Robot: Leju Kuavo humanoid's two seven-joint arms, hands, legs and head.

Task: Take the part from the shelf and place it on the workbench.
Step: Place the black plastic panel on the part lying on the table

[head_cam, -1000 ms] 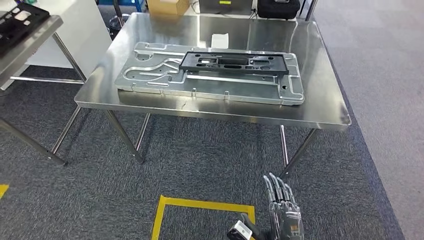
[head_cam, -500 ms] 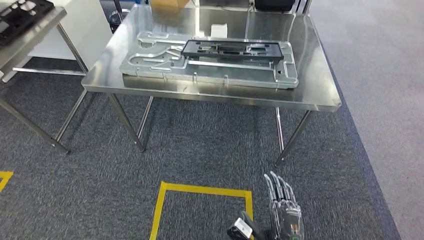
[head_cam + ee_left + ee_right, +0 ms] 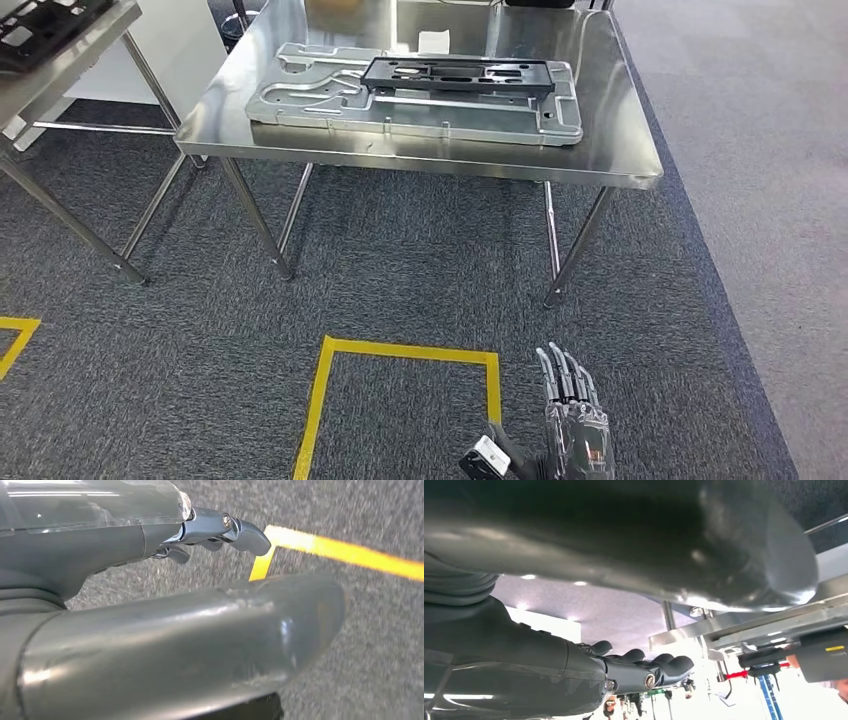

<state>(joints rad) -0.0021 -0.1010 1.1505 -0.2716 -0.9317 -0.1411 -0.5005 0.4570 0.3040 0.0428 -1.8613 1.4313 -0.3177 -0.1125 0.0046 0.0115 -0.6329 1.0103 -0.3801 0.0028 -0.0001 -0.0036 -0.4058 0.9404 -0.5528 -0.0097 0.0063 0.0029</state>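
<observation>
The black part lies flat on the grey metal plate at the far side of the steel bench, seated where the plate's contours cradle it, so placement looks done. The right hand is held out level at about table height, fingers straight and apart, holding nothing. The left hand holds nothing, fingers loosely extended.

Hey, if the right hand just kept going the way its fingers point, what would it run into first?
Probably the near edge of the table. The right hand is held level at about table height, fingers aimed toward the steel workbench, though depth is unclear.
</observation>
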